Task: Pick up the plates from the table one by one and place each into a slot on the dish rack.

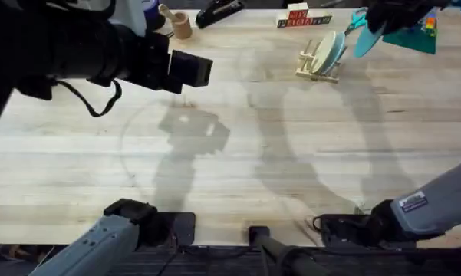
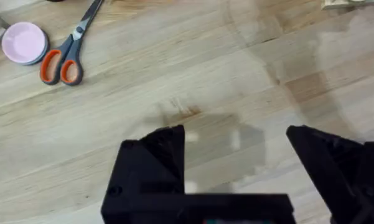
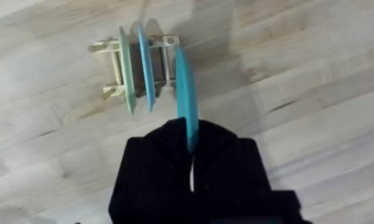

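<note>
Right gripper (image 3: 191, 163) pinches the turquoise plate (image 3: 185, 99) edge-on above the dish rack (image 3: 137, 62); left gripper (image 2: 236, 162) open. Misaligned lowering would probably strike a peg.

Turquoise plate (image 3: 185, 99), sky-blue plate (image 3: 146, 68), pale wood dish rack (image 3: 112, 70)

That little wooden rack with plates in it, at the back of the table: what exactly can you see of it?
The dish rack is a small light-wood frame with a slatted base and upright pegs, resting on the table at its back, right of centre. Two plates already stand on edge in its slots, side by side: a cream plate and a pale blue plate. A turquoise plate, held by the right gripper, hangs just beside it.
</note>
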